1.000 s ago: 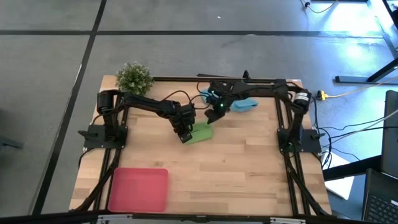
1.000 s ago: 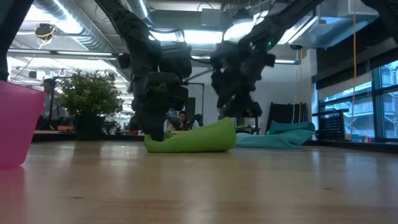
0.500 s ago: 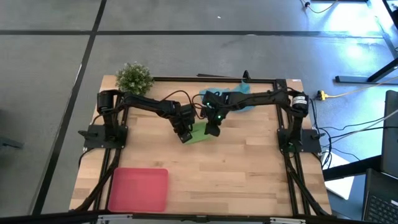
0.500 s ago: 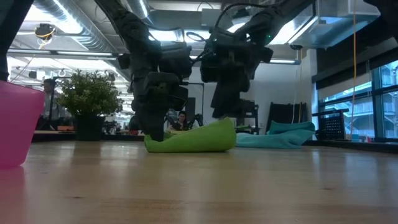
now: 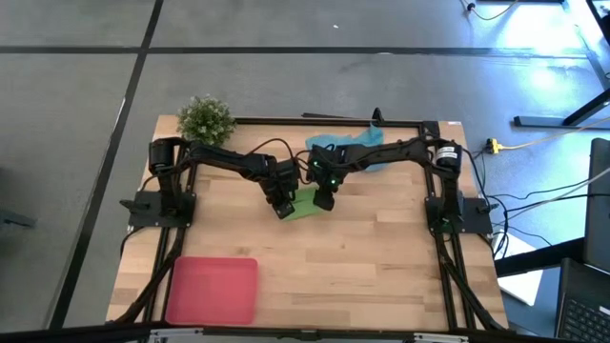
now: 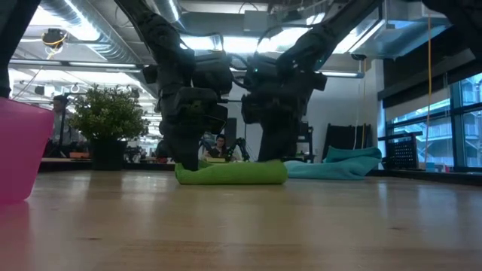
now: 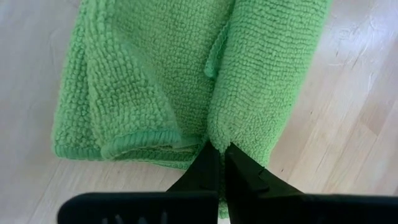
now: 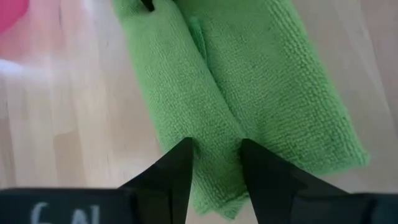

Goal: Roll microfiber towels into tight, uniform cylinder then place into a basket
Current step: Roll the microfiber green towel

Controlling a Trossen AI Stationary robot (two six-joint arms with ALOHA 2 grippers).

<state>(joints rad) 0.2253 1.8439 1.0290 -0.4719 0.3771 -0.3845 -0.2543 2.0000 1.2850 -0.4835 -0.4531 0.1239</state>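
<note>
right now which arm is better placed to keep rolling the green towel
Probably the right. Its gripper is open astride the folded edge of the green towel and free to close. The left gripper is shut on the opposite end, pinning it.

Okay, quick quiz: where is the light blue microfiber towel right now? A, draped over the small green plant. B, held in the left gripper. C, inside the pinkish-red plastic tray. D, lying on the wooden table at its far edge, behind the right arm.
D: the high view shows the light blue microfiber towel lying on the wooden table at its far edge, while the pinkish-red plastic tray holds no cloth.
</note>
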